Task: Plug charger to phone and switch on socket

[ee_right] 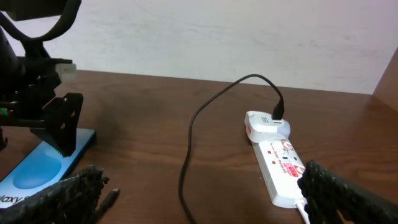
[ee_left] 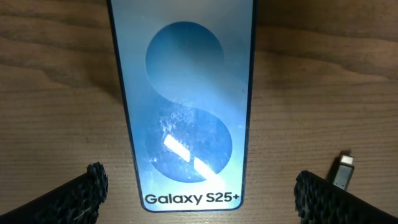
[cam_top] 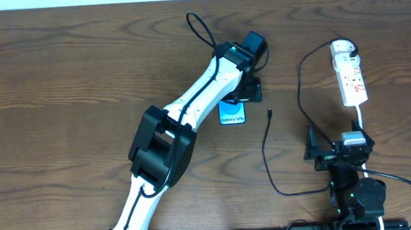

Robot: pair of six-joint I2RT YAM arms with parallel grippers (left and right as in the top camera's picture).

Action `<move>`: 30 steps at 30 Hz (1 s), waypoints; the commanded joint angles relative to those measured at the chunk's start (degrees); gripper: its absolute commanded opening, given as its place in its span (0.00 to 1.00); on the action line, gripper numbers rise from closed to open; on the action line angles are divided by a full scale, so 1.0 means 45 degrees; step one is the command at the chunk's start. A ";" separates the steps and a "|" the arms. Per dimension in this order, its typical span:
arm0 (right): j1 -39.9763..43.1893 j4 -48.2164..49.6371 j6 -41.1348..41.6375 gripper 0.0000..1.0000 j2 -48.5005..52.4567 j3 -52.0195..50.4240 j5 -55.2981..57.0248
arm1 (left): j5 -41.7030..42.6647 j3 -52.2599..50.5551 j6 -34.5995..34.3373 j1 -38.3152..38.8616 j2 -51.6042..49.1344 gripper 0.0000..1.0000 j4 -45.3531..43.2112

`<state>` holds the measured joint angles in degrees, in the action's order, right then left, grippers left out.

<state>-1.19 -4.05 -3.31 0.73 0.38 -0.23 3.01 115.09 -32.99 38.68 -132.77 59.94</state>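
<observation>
The phone [cam_top: 232, 113] lies flat on the table, its blue screen lit and "Galaxy S25+" at its near end [ee_left: 186, 112]. My left gripper [cam_top: 246, 90] hovers over its far end; in the left wrist view its fingers [ee_left: 199, 183] are open, one on each side of the phone. The charger [cam_top: 266, 154] is a thin black cable running from the socket's plug head to a small plug tip [ee_left: 343, 171] on the table just right of the phone. The white socket [cam_top: 351, 76] lies at the right. My right gripper [ee_right: 205, 205] is open and empty, short of the socket [ee_right: 280, 162].
The charger cable [ee_right: 193, 143] loops across the wood table between phone and socket. My left arm [cam_top: 183, 109] stretches diagonally from the front edge. The socket's white lead [cam_top: 362, 118] runs toward my right arm base.
</observation>
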 commanded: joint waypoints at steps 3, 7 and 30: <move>0.0029 -0.0063 0.0155 0.99 -0.0019 -0.0010 0.0015 | -0.0257 -0.0112 0.0126 -0.0053 -0.0214 0.98 0.0029; 0.0029 -0.0063 0.0155 0.99 -0.0019 -0.0010 0.0010 | -0.0257 -0.0112 0.0126 -0.0053 -0.0214 0.98 -0.0015; 0.0029 -0.0063 0.0155 0.99 -0.0019 -0.0010 0.0015 | -0.0253 -0.0763 0.0126 -0.0053 -0.0219 0.98 -0.0262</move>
<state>-1.19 -4.05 -3.31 0.73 0.38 -0.23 2.94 113.32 -32.99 38.68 -132.79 58.87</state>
